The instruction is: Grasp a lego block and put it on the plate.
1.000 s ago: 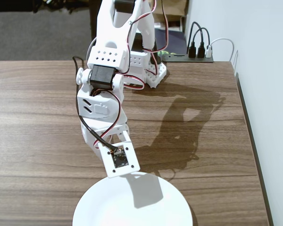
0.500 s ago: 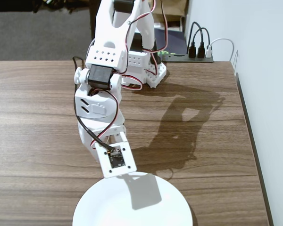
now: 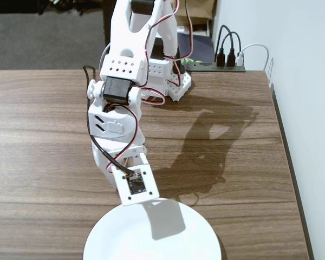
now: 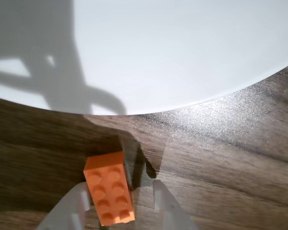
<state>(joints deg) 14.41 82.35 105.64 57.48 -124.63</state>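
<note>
- The block (image 4: 109,188) is straddled by the hand (image 4: 119,203), fingers parted and not yet clenched, ready for a grasp.
- The plate (image 4: 192,48) is set near the counter's (image 3: 233,162) front edge, just beyond the block.

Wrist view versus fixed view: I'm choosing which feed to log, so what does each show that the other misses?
Only the wrist view shows the orange lego block on the table, short of the plate, between the tool fingertips. Only the fixed view shows the arm, its base and the power strip. Both show the white plate and the wood table.
</note>
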